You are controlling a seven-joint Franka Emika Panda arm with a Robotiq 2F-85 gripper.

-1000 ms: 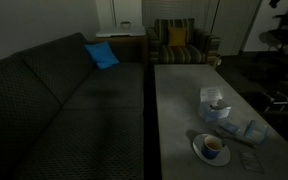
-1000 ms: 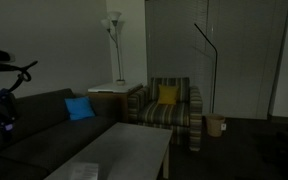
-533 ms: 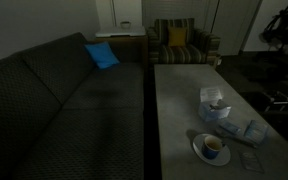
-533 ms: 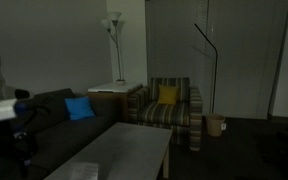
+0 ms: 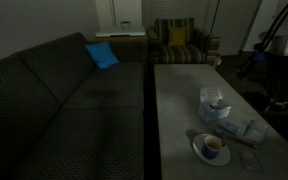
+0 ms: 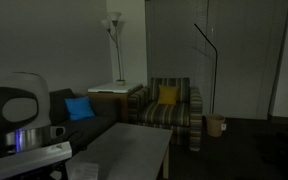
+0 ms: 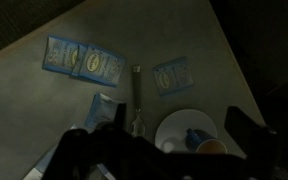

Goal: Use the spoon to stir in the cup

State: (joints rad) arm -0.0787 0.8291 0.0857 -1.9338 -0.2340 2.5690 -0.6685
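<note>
Wrist view: grey tabletop [image 7: 44, 110] fills most of the frame. Tool [image 7: 156, 138] enters from 6 o'clock, jaws wide, holding nothing. White saucer [image 7: 176, 125] sits at 5 o'clock, and the cup [image 7: 210, 148] stands on it. Spoon [image 7: 136, 95] lies flat just beside the saucer, at its 10 o'clock.
</note>
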